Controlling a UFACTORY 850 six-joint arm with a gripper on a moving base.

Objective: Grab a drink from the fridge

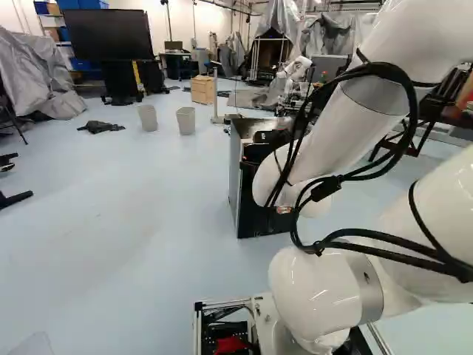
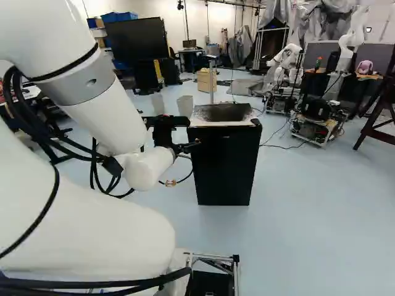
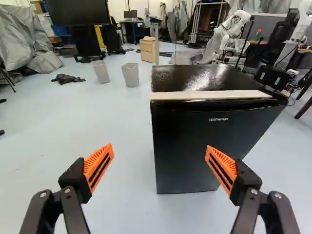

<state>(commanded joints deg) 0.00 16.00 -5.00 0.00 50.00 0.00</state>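
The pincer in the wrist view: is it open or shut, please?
Open: the pincer has its orange pads wide apart, gripping nothing.

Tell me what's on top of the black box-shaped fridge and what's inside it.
The black, box-shaped fridge has a long, pale, flat strip along the front edge of its glossy top. Its door is shut, so whatever is inside cannot be seen.

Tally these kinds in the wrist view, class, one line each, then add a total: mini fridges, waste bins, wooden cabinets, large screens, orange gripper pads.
Black mini fridge: 1
Waste bins: 2
Wooden cabinet: 1
Large screen: 1
Orange gripper pads: 2
Total: 7
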